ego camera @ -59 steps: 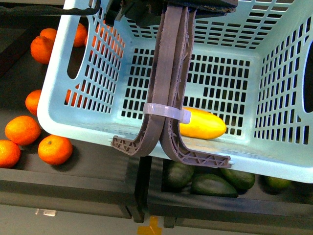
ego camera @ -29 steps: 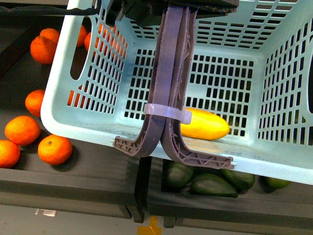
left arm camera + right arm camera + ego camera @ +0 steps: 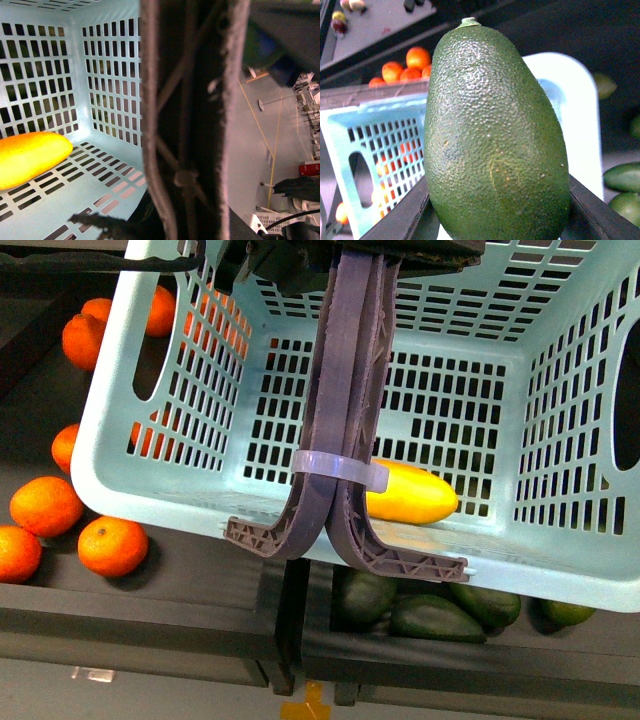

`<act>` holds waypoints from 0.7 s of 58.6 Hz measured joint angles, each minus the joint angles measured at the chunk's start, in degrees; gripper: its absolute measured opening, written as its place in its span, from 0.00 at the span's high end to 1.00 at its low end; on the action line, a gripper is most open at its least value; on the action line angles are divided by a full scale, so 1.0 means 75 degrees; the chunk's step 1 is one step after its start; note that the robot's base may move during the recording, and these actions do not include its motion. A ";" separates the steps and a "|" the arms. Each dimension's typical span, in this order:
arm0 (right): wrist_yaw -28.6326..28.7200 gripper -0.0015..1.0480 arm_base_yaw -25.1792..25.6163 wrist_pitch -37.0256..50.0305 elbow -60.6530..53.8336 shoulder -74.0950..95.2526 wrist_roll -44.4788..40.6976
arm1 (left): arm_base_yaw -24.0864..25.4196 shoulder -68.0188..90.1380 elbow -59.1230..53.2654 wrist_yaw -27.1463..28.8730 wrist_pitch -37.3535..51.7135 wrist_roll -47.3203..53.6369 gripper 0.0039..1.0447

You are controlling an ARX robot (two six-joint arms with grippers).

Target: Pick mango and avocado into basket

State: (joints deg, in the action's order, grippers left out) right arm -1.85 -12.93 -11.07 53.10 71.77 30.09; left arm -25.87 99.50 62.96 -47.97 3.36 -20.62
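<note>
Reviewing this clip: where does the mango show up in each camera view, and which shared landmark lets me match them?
Front view: the mango lies on the basket floor against the near wall, just right of the left gripper's fingers.
Left wrist view: the mango lies on the slotted floor beside a corner.
Right wrist view: not in it; the avocado fills the picture.
Shared landmark: the light blue basket.

The basket (image 3: pixel 580 585) has swung slightly toward the oranges (image 3: pixel 112 545), carrying the mango (image 3: pixel 415 492) along.
</note>
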 joint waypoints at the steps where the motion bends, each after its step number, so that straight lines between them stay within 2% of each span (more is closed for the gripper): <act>1: -0.0076 0.51 -0.0166 0.0023 -0.0052 0.0070 0.0047 | 0.0000 0.0000 0.0000 0.0000 0.0000 0.0000 0.95; 6: -0.0367 0.51 -0.0597 0.0157 -0.0236 0.0323 0.0221 | 0.0000 0.0000 0.0000 -0.0009 0.0000 0.0000 0.95; 17: -0.0976 0.51 -0.1070 0.0350 -0.0577 0.0874 0.0481 | 0.0000 0.0000 0.0000 0.0009 0.0000 0.0000 0.95; 30: -0.1067 0.21 -0.1119 0.1122 -0.0816 0.1061 0.0530 | 0.0000 0.0000 0.0000 0.0015 0.0000 0.0000 0.95; 34: -0.1265 0.07 -0.1102 0.1422 -0.0842 0.0956 0.0449 | 0.0000 0.0000 0.0000 0.0029 0.0000 0.0015 0.95; 41: -0.2049 0.09 -0.1102 0.1717 -0.0895 0.0545 -0.0137 | -0.0003 0.0003 0.0000 0.0017 -0.0003 -0.0067 0.95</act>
State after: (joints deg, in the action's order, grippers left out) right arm -17.21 -21.19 1.80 46.39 75.85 29.06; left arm -25.89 99.53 62.96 -47.83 3.33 -21.12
